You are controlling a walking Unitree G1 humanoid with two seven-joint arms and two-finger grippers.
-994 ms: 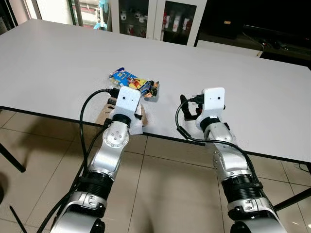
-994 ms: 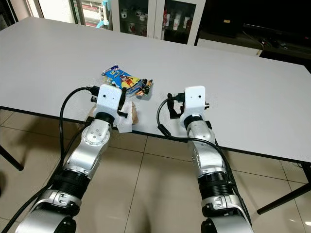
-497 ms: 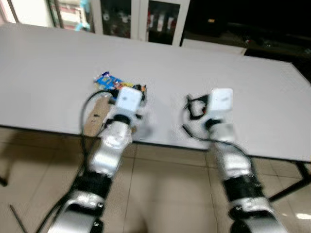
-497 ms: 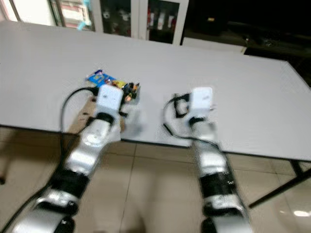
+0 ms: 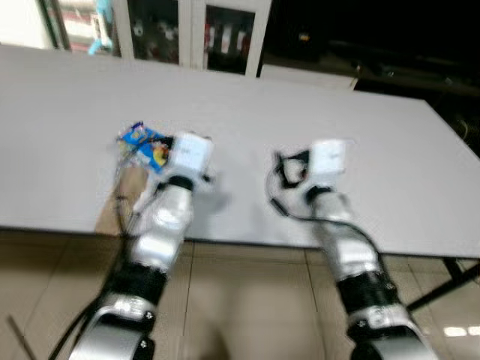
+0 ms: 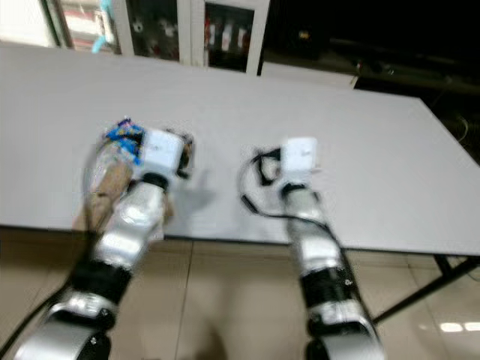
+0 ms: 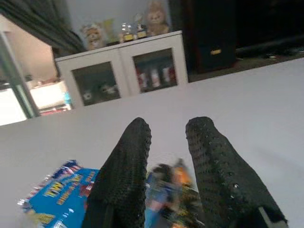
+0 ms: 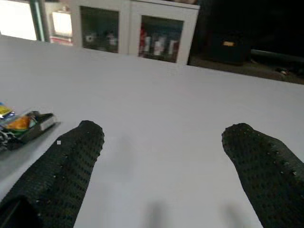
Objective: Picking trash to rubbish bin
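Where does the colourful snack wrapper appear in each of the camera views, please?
Left eye view: snack wrapper on the white table, just left of the left gripper.
Right eye view: partly behind the left wrist.
Left wrist view: beyond the fingers.
Right wrist view: at the picture's edge.
Shared landmark: glass-door cabinet.

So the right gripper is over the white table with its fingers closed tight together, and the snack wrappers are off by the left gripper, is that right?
Not quite. The right wrist view shows the right gripper with its fingers spread wide apart, nothing between them, over the white table. The snack wrappers do lie by the left gripper.
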